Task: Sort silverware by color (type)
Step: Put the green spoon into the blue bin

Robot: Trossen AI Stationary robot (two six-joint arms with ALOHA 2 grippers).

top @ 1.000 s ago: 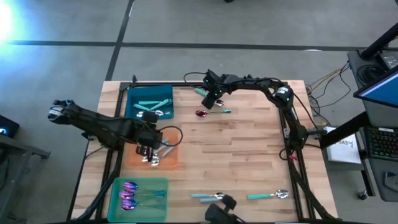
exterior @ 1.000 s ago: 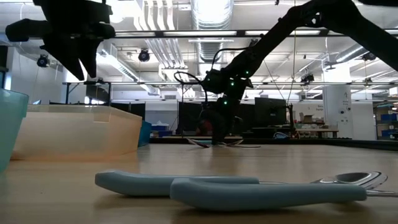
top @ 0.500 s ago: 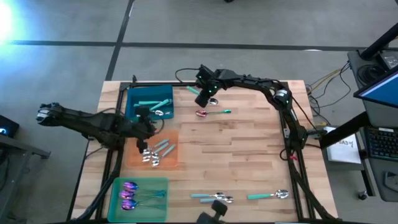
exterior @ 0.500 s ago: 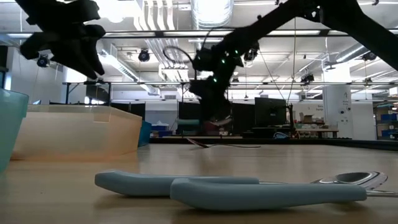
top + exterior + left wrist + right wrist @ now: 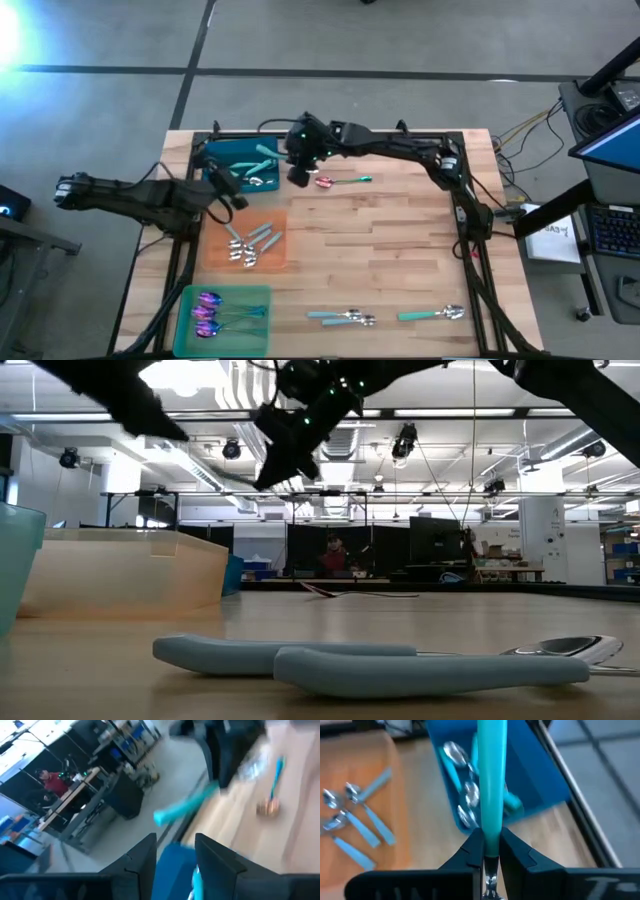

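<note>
Right gripper (image 5: 487, 851), clamped on a teal-handled silver spoon (image 5: 491, 785), hangs just right of the blue rectangular tray (image 5: 222, 157) at ten o'clock, where teal-handled pieces belong; left gripper (image 5: 228, 186) empty, fingers parted, beside it

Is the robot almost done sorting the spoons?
Not yet. Spoons already lie in the blue tray, orange tray and green tray. The right gripper holds a teal spoon beside the blue tray. A purple spoon and three near-edge spoons wait.
</note>
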